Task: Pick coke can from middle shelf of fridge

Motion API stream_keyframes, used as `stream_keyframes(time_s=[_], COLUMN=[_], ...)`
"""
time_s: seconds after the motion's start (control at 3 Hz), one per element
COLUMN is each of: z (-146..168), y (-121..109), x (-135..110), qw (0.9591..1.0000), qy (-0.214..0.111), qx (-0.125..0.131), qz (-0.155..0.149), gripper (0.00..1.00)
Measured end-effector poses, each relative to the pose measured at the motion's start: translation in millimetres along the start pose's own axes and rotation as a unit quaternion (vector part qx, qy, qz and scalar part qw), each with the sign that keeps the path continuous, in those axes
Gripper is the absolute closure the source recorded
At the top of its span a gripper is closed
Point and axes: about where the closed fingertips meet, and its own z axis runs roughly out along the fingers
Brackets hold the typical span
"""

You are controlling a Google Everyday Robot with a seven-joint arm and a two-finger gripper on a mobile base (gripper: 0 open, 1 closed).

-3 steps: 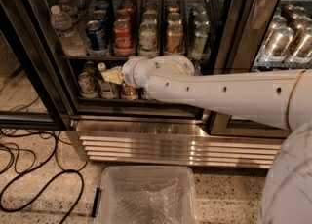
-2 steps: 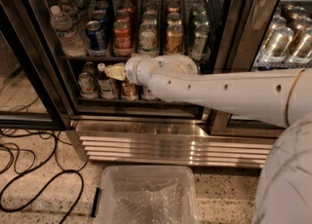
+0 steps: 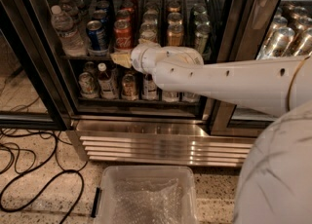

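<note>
The coke can, red with a silver top, stands upright on the middle shelf of the fridge, between a blue Pepsi can and a pale can. My gripper, tan-tipped at the end of the white arm, sits at the front edge of that shelf, just below and in front of the coke can. It holds nothing that I can see.
A water bottle stands at the shelf's left and a gold-orange can to the right. Bottles and cans fill the lower shelf. A clear plastic bin and black cables lie on the floor. A second cooler is at the right.
My gripper has risen from the lower shelf's level to the middle shelf's front edge and moved slightly right, closer to the coke can.
</note>
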Motion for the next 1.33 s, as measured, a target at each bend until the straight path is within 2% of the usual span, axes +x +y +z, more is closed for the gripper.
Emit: stream_keyframes(time_s=[0.33, 0.67, 1.0, 1.33], z=[7.0, 25.1, 33.4, 34.1], y=[3.2, 30.5, 28.7, 16.2], x=[-8.9, -4.2, -2.6, -2.0], qw=[0.9998, 0.9998, 0.9998, 0.9997], qy=[-0.008, 0.001, 0.005, 0.007], qx=[0.007, -0.010, -0.008, 0.006], qz=[-0.016, -0.014, -0.017, -0.021], gripper=[0.28, 0.28, 0.27, 0.27])
